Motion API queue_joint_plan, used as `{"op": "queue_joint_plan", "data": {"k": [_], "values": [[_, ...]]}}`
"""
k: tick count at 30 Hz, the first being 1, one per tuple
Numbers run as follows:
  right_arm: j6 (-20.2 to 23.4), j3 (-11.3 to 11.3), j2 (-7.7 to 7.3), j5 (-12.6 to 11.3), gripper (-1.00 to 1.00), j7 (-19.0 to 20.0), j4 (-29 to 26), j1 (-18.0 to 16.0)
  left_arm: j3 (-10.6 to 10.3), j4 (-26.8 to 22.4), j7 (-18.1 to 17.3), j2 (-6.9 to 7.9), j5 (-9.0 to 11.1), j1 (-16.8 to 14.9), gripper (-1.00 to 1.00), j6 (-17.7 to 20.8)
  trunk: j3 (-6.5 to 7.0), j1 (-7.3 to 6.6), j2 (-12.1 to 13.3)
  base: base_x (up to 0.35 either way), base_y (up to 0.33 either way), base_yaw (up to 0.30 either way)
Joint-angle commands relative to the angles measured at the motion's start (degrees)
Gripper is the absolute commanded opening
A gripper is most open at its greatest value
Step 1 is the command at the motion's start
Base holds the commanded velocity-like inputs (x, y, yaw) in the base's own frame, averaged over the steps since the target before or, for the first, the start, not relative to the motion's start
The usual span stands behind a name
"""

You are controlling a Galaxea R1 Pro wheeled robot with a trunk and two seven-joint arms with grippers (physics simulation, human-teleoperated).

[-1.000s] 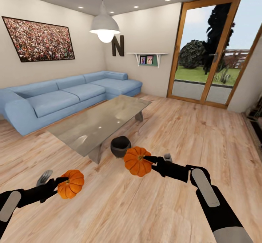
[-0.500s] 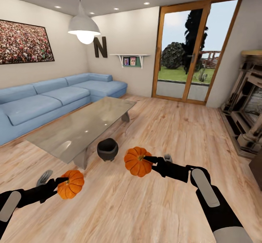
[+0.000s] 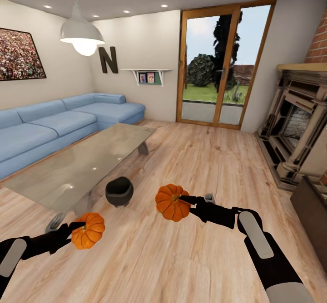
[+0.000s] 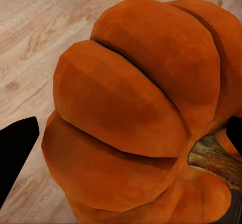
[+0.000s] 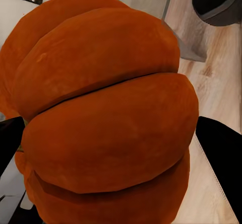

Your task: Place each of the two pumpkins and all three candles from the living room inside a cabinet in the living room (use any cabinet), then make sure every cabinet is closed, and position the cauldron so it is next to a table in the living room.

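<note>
**Both grippers carried a pumpkin over the living-room floor**

In the head view, the left gripper sat at the lower left of the frame, clamped on a pumpkin held above the wooden floor. The right gripper reached in from the lower right toward the centre, closed on the second pumpkin. The black cauldron stood on the floor just left of centre, close beside the near corner of the glossy grey table. A blue sofa ran along the left wall, a glazed door filled the upper middle, and a fireplace stood at the right edge.

In the left wrist view, the pumpkin took up most of the frame, its stem at the lower right, with dark fingers at either edge.

In the right wrist view, the other pumpkin sat between black fingers, and the cauldron showed in the upper right corner.
</note>
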Motion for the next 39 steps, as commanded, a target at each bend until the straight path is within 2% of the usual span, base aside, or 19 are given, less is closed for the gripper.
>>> {"op": "queue_joint_plan", "data": {"k": [1,16,39], "values": [[0.13,0.03,-0.03,-0.4,-1.0,0.6,-0.01,-0.05,0.19,-0.05,-0.21,-0.02,0.53,-0.05,-1.0,0.49,-0.03,0.02,-0.03,0.219,-0.209,-0.15],[0.07,0.03,-0.03,-0.4,-1.0,0.6,0.06,-0.05,0.19,-0.04,-0.14,-0.02,0.56,-0.05,-1.0,0.49,0.39,0.02,-0.03,0.253,-0.204,-0.263],[0.05,-0.13,-0.08,-0.32,-1.0,0.63,0.69,-0.05,0.16,0.04,-0.13,-0.02,0.58,-0.05,-1.0,0.47,0.84,0.02,-0.03,0.312,-0.086,-0.277]]}}
